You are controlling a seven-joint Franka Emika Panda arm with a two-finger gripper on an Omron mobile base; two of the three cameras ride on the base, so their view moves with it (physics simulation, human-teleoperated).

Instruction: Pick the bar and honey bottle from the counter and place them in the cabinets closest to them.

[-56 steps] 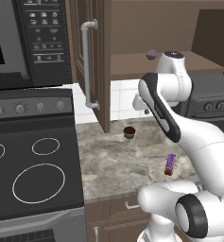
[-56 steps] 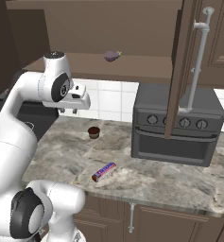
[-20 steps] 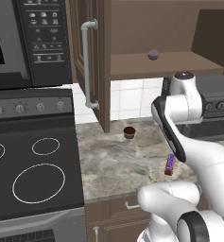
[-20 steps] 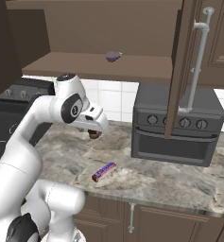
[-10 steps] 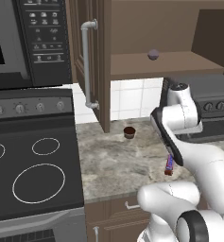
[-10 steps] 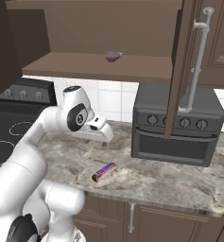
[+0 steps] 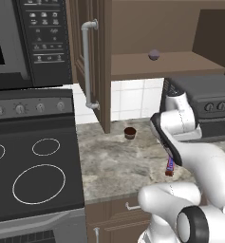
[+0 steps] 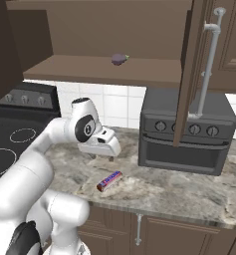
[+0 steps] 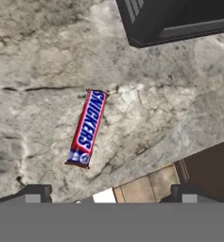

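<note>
Dark cupcake (image 7: 129, 133) and oven (image 8: 186, 130) flank bar (image 9: 87, 127).

The counter (image 9: 47, 56) is seen as mottled grey-beige stone with dark veins and a dull polish. The bar (image 9: 87, 127) is wrapped in smooth, glossy film printed in red, white and blue. The cabinets (image 8: 104, 69) are shown in dark brown wood with a matt finish, and their handle (image 7: 88, 66) is rendered as smooth grey metal tubing. The oven (image 8: 186, 132) is cased in dark matt metal. The wall tiles (image 7: 130, 99) look white and lightly glazed.
</note>
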